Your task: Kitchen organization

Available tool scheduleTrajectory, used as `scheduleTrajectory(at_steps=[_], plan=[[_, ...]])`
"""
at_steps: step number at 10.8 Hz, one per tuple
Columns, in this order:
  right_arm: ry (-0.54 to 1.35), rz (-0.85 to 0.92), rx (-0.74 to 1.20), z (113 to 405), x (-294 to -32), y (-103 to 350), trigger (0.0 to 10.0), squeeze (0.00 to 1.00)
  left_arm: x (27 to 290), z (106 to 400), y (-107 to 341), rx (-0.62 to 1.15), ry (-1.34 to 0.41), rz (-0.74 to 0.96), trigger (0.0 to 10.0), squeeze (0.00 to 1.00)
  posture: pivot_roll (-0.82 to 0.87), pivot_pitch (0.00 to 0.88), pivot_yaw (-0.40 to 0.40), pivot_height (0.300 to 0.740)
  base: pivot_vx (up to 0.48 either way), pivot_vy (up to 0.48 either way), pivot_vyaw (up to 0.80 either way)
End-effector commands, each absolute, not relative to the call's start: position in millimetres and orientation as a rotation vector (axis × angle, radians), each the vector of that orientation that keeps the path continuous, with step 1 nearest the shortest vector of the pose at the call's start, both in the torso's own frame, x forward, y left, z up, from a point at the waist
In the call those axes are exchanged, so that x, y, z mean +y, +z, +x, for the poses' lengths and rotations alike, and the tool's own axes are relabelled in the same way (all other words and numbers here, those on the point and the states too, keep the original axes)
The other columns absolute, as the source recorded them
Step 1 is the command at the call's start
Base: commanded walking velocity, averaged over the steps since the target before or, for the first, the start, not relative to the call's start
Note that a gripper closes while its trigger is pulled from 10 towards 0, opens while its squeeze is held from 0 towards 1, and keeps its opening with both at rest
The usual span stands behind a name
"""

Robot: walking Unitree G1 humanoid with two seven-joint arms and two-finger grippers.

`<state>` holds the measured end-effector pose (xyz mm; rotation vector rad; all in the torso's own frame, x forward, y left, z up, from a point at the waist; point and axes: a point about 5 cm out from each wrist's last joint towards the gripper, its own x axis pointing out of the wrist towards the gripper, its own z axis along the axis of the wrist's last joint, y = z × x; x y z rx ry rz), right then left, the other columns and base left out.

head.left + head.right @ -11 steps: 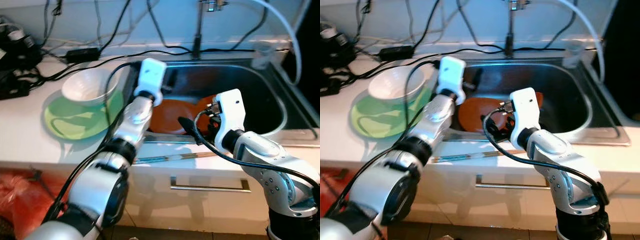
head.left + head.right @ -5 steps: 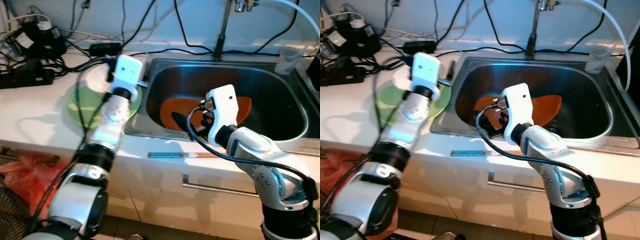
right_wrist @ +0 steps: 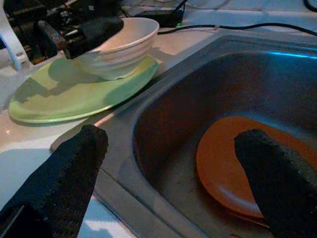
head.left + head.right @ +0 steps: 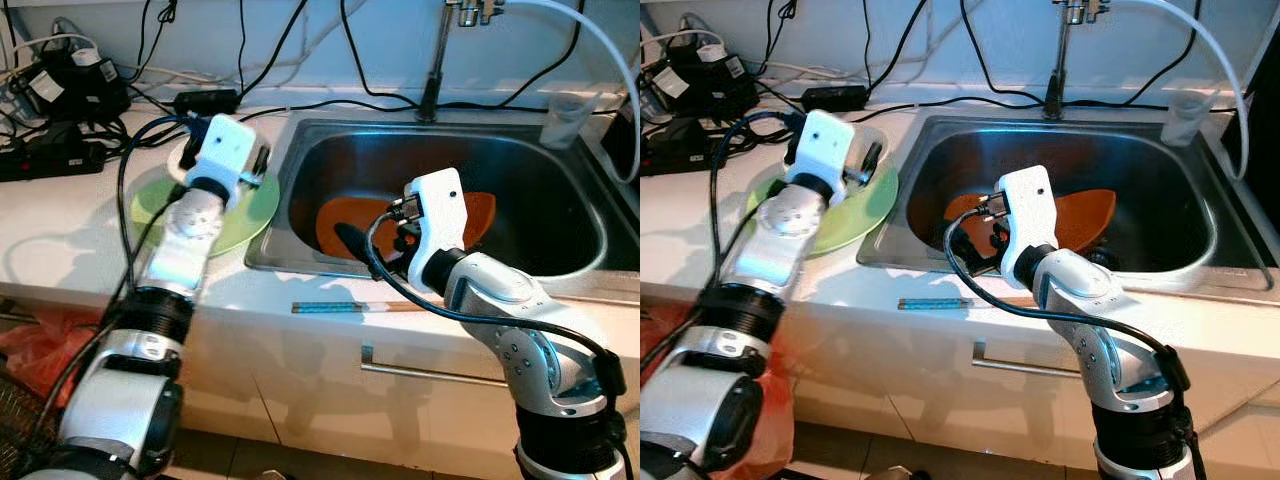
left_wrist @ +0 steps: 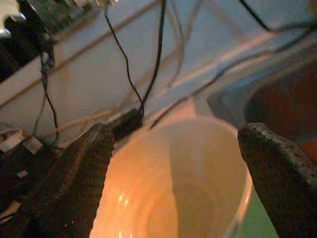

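Observation:
A white bowl (image 3: 121, 47) sits on a green plate (image 4: 255, 205) on the counter, left of the sink (image 4: 520, 170). My left gripper (image 5: 173, 144) is open and hangs over the bowl (image 5: 183, 178), one finger on each side of its rim, apart from it. An orange plate (image 4: 470, 210) lies on the sink floor. My right gripper (image 3: 171, 139) is open and empty above the sink's near left part. One of its black fingers (image 4: 352, 243) reaches down toward the orange plate (image 3: 233, 168).
A tap (image 4: 435, 60) stands behind the sink and a clear cup (image 4: 562, 120) at its back right corner. Cables and power bricks (image 4: 60, 90) crowd the back left. A thin blue stick (image 4: 340, 307) lies along the counter's front edge. A red bag (image 4: 30, 340) sits below left.
The camera has shifted. My left gripper has moved left from the sink's rim to over the white bowl. The right gripper stays over the sink's front.

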<state>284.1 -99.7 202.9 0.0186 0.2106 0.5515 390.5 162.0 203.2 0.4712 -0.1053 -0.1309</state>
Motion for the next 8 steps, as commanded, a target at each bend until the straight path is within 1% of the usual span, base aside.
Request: scheduleTrajectory(at_steps=[1, 3, 5, 8], plan=[[0.573, 0.019, 0.194, 285.1, -95.3, 206.9, 10.0, 0.00, 166.5, 391.8, 200.4, -0.057, -0.153, 0.502, 10.0, 0.00, -0.04, 0.000, 0.079, 0.740, 0.000, 0.000, 0.00], [0.591, 0.031, 0.188, 284.0, -90.2, 207.9, 10.0, 0.00, 173.6, 396.0, 197.6, 0.022, -0.208, 0.558, 10.0, 0.00, -0.05, 0.000, 0.096, 0.740, 0.000, 0.000, 0.00], [0.629, 0.033, 0.187, 278.8, -84.9, 207.9, 10.0, 0.00, 172.7, 400.7, 198.5, 0.068, -0.253, 0.600, 10.0, 0.00, -0.05, 0.000, 0.101, 0.740, 0.000, 0.000, 0.00], [0.607, 0.035, 0.192, 277.6, -88.2, 205.8, 10.0, 0.00, 174.2, 404.4, 212.9, 0.044, -0.280, 0.614, 10.0, 0.00, -0.06, 0.000, 0.108, 0.740, 0.000, 0.000, 0.00]])
